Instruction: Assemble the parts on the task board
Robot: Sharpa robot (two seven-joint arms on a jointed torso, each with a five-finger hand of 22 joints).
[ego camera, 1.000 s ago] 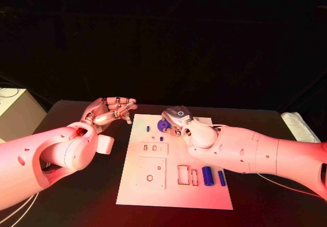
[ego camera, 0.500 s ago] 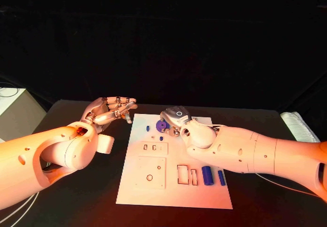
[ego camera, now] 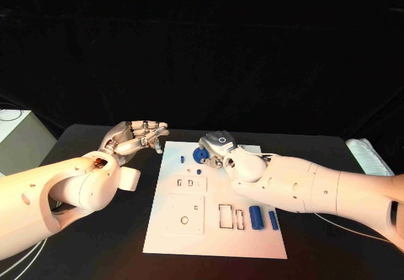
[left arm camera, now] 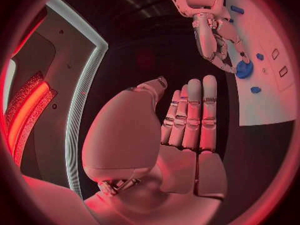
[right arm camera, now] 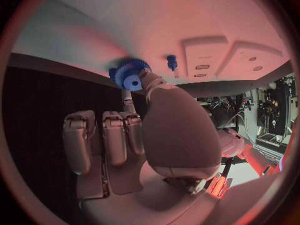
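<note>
The black counter (ego camera: 101,245) carries the white rectangular task board (ego camera: 220,236) at its middle, the board's long side running away from the robot. A pale box (ego camera: 15,140) at the counter's left is cut off by the picture's edge, and a whitish ribbed object (ego camera: 369,156) at the far right is too partly seen to identify.

The right robot hand (ego camera: 220,147) lies over the far end of the task board, its arm covering much of the board's right side. It pinches a blue toothed gear wheel (ego camera: 201,155) between thumb and a fingertip; the right wrist view shows the gear (right arm camera: 130,75) at the tip of the thumb with the other fingers curled low beside the palm. Whether the gear touches the board cannot be told.

The left robot hand (ego camera: 135,137) hangs above the counter just off the board's far left corner, palm down, holding nothing; in the left wrist view its fingers (left arm camera: 195,115) stand straight and close together, the thumb set apart.

Nearer the robot, two raised white blocks sit on the board: a larger square block (ego camera: 186,213) with holes and a smaller block with two slots (ego camera: 190,182). Right of them are rectangular recesses (ego camera: 232,216), then a thick blue cylinder (ego camera: 256,217) and a thinner blue rod (ego camera: 272,220) lying side by side. A small blue peg (ego camera: 183,158) and a small blue stud (ego camera: 198,171) lie near the gear; their exact shapes are hard to make out.
</note>
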